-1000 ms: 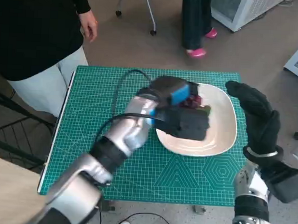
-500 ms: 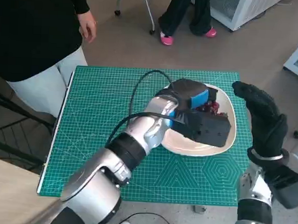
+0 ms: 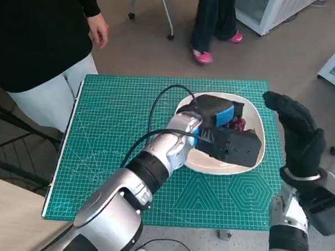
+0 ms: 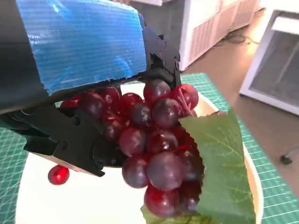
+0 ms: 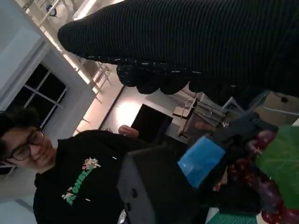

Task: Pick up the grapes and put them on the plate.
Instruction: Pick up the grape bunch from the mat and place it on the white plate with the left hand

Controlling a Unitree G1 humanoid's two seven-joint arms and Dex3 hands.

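Left wrist view shows our left hand [image 4: 70, 93] gripping the grape bunch [image 4: 154, 149] over the plate [image 4: 74, 200]; soft, loose fruit, best held near its stem. Right hand [image 3: 299, 135] hangs unclenched.

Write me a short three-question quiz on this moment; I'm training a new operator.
1. True or false: the left hand holds the grapes over the plate.
2. What lies loose on the plate in the left wrist view? A) a leaf B) a single grape C) a spoon
3. Fill in: the right hand holds ____.

Key: 1 true; 2 B; 3 nothing.
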